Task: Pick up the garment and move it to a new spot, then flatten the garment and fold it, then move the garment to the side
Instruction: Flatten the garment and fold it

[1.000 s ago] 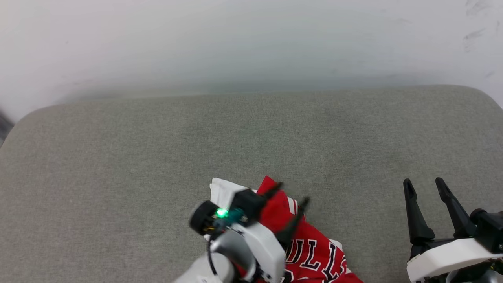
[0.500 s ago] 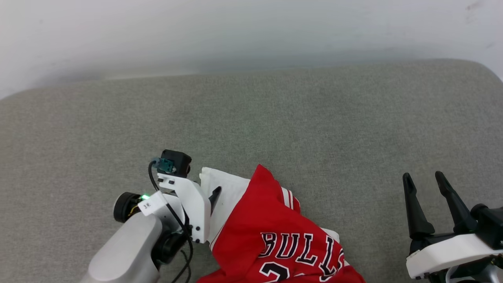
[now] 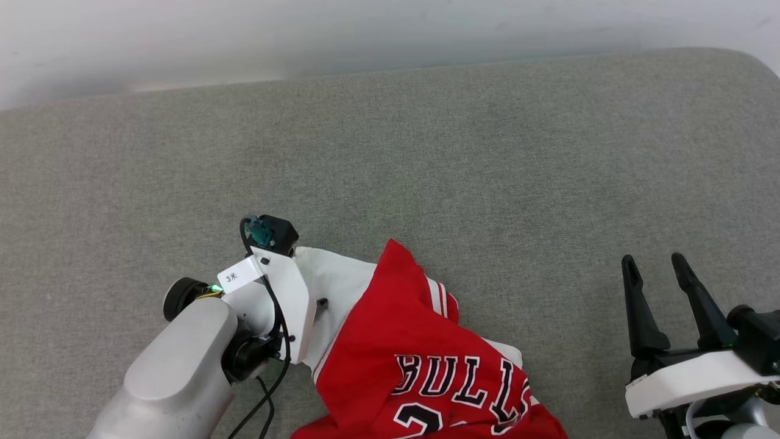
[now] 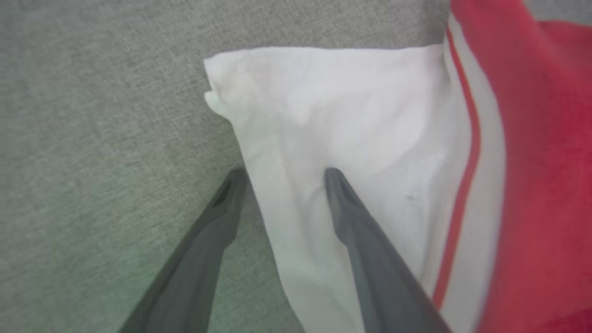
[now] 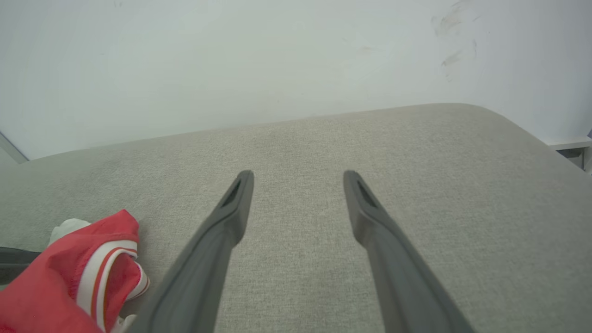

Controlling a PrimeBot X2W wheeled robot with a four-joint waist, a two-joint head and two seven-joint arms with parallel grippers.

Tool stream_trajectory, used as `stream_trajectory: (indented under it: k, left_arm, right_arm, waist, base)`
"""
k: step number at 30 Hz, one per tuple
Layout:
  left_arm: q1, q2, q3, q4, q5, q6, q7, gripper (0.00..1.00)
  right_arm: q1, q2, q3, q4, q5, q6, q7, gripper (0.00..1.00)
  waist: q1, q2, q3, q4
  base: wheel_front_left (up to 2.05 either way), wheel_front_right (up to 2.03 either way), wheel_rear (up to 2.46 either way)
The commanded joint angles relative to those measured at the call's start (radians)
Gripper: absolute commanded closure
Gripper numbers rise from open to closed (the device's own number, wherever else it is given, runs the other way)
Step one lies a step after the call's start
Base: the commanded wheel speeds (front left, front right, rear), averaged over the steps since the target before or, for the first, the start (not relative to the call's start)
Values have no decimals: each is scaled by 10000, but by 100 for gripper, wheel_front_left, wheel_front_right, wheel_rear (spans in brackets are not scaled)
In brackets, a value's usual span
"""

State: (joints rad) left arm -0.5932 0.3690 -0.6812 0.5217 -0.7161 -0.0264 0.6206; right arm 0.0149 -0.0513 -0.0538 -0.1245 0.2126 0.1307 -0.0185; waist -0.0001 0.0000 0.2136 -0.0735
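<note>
Now vs 1 sec ago: left gripper (image 4: 283, 173) was over the garment's (image 3: 390, 341) red body w/ fingers aimed across it. It has since gone to the garment's white sleeve (image 3: 338, 277), at the garment's left end. Vs half a sec ago it's approx the same spot, wrist turned a bit so its mount covers more of the fingers. Head cam tilted down meanwhile, so the whole pic slid up; not a move of the garment. Right gripper (image 3: 652, 261) same as before: spread wide, holding nothing, well apart from the garment on its right side.

Garment lies crumpled on the grey cushion (image 3: 426, 152), front up. Black "BULLS" lettering (image 3: 460, 378) reads clearly in head view; numeral under it is cut by pic edge.

Left wrist view gives detail that the mount covers in head view. Jaws are wide, one finger (image 4: 365, 240) w/ tip on the sleeve and cloth creased around it. The other finger (image 4: 208, 240) is over cushion just beside the sleeve's edge; no cloth pinched. Red-white striped trim (image 4: 467, 152) borders the sleeve on the garment-body side.

Right wrist view adds the pale wall (image 5: 277, 60) beyond the garment, plus a bunched red/striped bit of the garment at lower left.
</note>
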Motion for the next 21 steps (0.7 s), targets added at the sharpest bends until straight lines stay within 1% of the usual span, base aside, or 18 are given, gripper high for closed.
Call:
stream_trajectory:
  k: [1,3,4,5,7,9,13,14,15,19,21]
  left_arm:
    - [453,-57,-271,368,47,-24,142,100]
    - [361,-79,-184,159,240,125,-402,100]
    - [267,-26,-43,-69,493,367,-1097,100]
    - [356,99,185,-496,731,759,-1882,100]
    - [544,288,401,-873,811,1092,-2305,100]
    - [870,472,640,-1302,743,1412,-2585,100]
    - [1831,1063,1234,-2151,520,2174,-2849,100]
    - [2819,1384,1684,-2747,129,2693,-2885,100]
    - [3144,1483,1855,-2931,-15,2881,-2904,100]
    - [4411,1680,2344,-3395,-506,3466,-2992,100]
    - [4964,1693,2483,-3523,-731,3639,-2995,100]
  right_arm:
    - [-158,14,18,26,88,-1,-84,0]
    - [-152,14,14,116,100,-1,-106,0]
    - [-145,14,-14,174,106,-1,-150,0]
    - [-65,15,-108,236,102,0,-173,0]
    - [-5,14,-166,254,58,-1,-173,0]
    - [74,14,-229,253,47,0,-160,0]
    - [214,12,-270,261,44,-1,-94,0]
    - [338,14,-298,256,48,0,-45,0]
    - [363,12,-312,243,48,-1,-27,0]
    - [490,14,-291,238,29,0,16,0]
    - [510,12,-298,232,14,-1,60,0]
  waist:
    - [1,0,-7,1]
    - [1,0,-47,15]
    - [1,0,-107,50]
    - [1,0,-272,168]
    - [1,0,-410,244]
    - [1,0,-550,341]
    - [1,0,-836,494]
    - [1,0,-1020,590]
    - [1,0,-1058,611]
    - [1,0,-1233,642]
    - [1,0,-1327,643]
  base:
    - [0,0,0]
    - [0,0,0]
    - [0,0,0]
    - [0,0,0]
    - [0,0,0]
    - [0,0,0]
    - [0,0,0]
    - [0,0,0]
    - [0,0,0]
    - [0,0,0]
    - [0,0,0]
